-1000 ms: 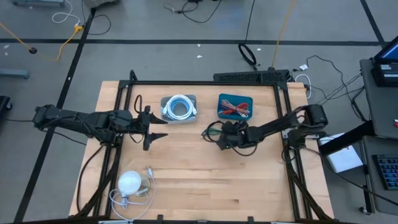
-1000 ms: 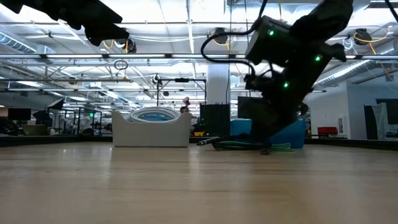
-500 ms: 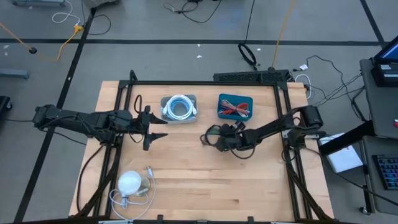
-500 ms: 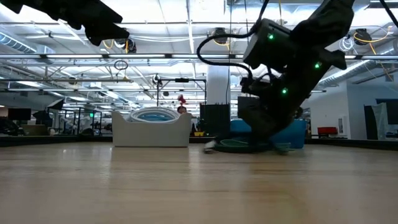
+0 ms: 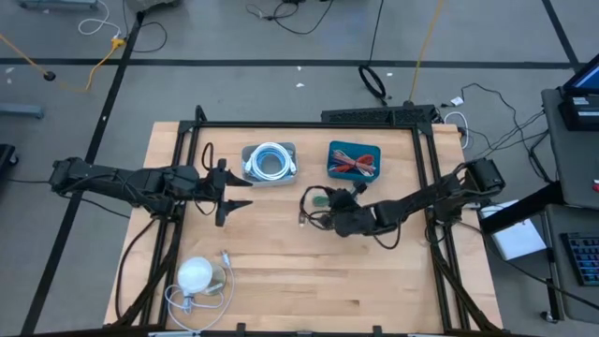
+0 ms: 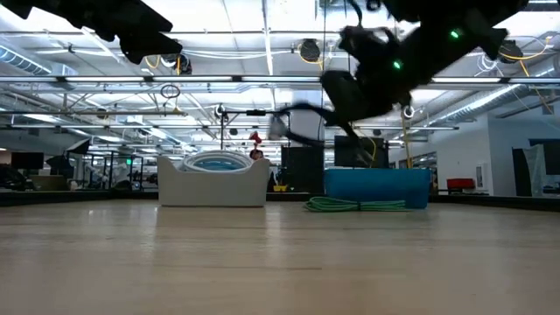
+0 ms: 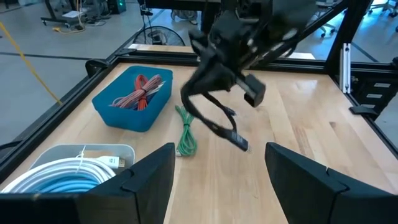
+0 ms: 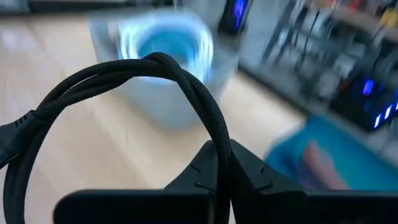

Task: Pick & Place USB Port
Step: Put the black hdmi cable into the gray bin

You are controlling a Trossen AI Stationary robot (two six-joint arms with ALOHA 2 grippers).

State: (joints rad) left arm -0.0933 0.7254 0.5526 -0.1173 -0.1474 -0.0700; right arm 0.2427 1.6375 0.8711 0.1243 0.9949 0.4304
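A black braided USB cable is bent into a loop, with my right gripper shut on it above the table's middle. In the left wrist view the cable hangs in the air, its plug lowest. A coiled green cable lies flat on the table under it. My left gripper hovers open at the table's left, holding nothing. My right gripper pinches the black cable between its two fingers where two strands run side by side. The loop arches out beyond the fingertips. The cable is lifted clear of the table, its plug end dangling slack below.
A white bin with a blue-white cable coil and a blue bin with red cables stand at the far side. A white round object with a cord lies near the front left corner. Bare wood lies between.
My right gripper has shut on the black cable and risen, drifting a little toward the near edge. The cable has come up off the table and now hangs clear. The green cable has stayed on the table.
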